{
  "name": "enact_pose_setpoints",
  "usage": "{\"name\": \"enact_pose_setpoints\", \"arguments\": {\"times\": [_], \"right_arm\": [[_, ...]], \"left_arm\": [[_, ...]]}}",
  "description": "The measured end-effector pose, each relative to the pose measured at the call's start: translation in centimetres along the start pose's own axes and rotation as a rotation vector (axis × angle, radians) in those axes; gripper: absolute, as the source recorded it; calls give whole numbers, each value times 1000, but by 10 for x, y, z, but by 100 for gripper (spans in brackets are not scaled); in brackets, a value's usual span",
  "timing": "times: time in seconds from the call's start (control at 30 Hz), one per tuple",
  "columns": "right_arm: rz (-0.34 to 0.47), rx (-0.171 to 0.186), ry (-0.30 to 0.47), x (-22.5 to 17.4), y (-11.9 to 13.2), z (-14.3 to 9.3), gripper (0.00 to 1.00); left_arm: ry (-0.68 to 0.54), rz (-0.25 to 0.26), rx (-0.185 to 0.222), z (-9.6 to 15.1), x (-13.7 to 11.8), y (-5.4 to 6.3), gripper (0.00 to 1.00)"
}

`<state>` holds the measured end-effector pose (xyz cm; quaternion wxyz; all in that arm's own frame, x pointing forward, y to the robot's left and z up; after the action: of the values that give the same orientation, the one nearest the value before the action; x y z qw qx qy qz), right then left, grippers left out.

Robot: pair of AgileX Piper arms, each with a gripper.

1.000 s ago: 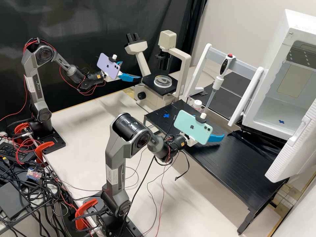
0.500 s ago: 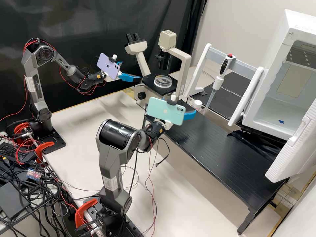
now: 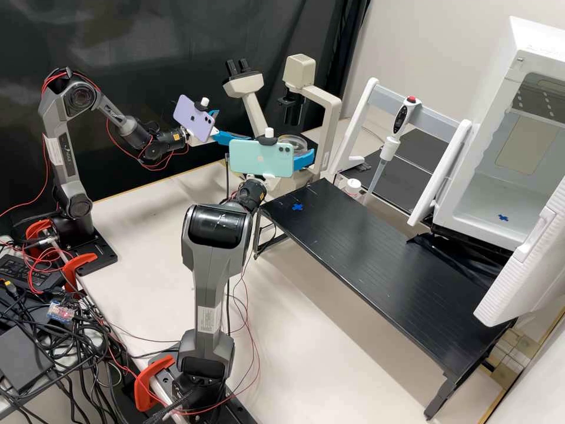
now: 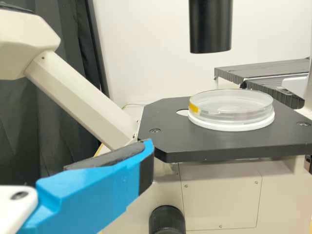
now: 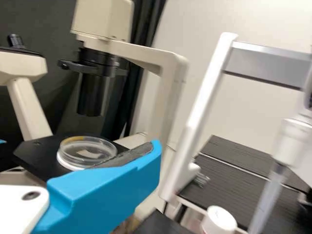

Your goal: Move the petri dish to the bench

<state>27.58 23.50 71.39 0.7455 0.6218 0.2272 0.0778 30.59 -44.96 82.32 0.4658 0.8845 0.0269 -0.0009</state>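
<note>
No clearly readable text.

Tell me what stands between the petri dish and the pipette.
In the high view, the beige microscope column and a white stand leg separate petri dish and pipette.

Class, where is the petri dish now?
In the high view, the petri dish rests on the platform of the microscope, right of the purple phone, partly behind the green phone.

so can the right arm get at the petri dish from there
Likely yes: the right hand hovers near the microscope stage, and the petri dish sits on it with nothing on top. The black tube hanging above may hamper coming down from overhead, so a low side approach looks freer.
</note>
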Motion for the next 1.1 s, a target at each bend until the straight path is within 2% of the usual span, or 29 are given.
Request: {"name": "enact_pose_setpoints", "arguments": {"times": [0.17,0.5,0.6,0.73,0.77,0.83,1.1], "right_arm": [[-71,-6,-3,26,-12,-10,100],[-172,33,-28,86,-32,-16,100],[-192,53,-53,102,-33,-9,100],[-196,118,-97,125,-29,1,100],[-193,144,-110,131,-27,3,100],[-204,164,-128,138,-25,8,100],[-214,184,-160,158,-24,15,100]], "left_arm": [[0,0,0,0,0,0,100],[0,0,0,0,0,0,100],[0,0,0,0,0,0,100],[0,0,0,0,0,0,100],[0,0,0,0,0,0,100],[0,0,0,0,0,0,100],[0,0,0,0,0,0,100]]}}
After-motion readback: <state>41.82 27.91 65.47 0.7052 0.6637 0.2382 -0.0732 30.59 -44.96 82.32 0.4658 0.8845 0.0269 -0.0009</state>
